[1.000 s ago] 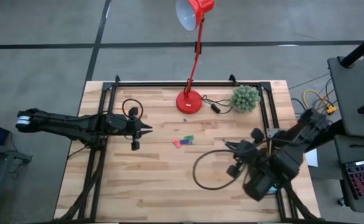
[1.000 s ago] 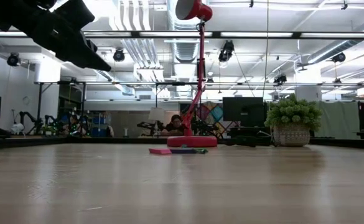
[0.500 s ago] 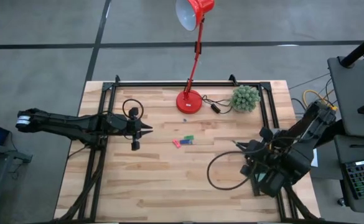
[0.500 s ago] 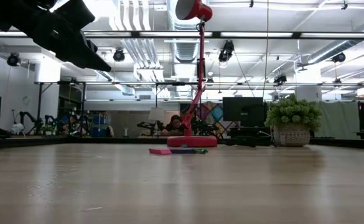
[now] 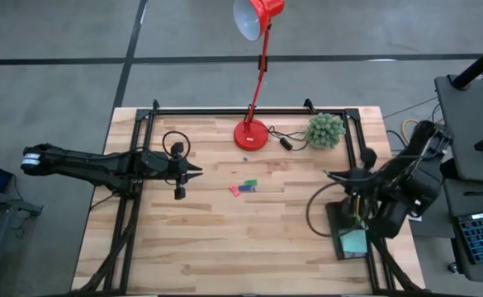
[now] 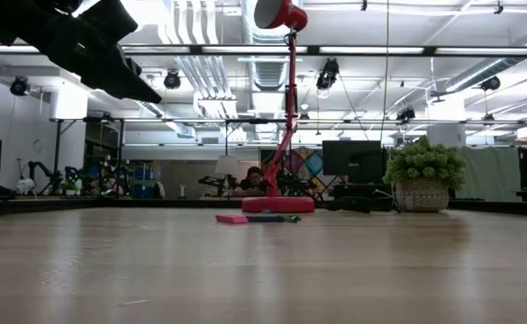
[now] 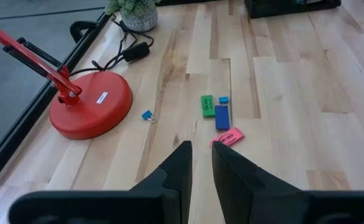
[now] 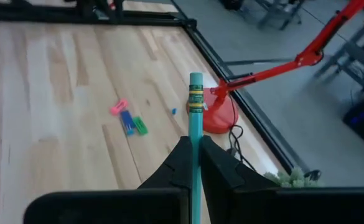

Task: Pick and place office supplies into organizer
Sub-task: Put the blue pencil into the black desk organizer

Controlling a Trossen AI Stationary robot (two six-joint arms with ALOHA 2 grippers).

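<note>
Standing upright between the right gripper's (image 8: 194, 163) closed fingers, a slim teal pencil (image 8: 195, 118) is showing its banded ferrule only to the right wrist view. Overhead, that gripper is hovering over the dark organizer (image 5: 337, 221) at the wooden worktop's (image 5: 216, 239) right edge. The left gripper (image 7: 199, 163), slightly parted, is gripping nothing.

Even, bright overhead light; soft shadows; ceiling lights (image 6: 191, 36) glare; near table (image 6: 263, 270) perhaps slightly blurred.
</note>
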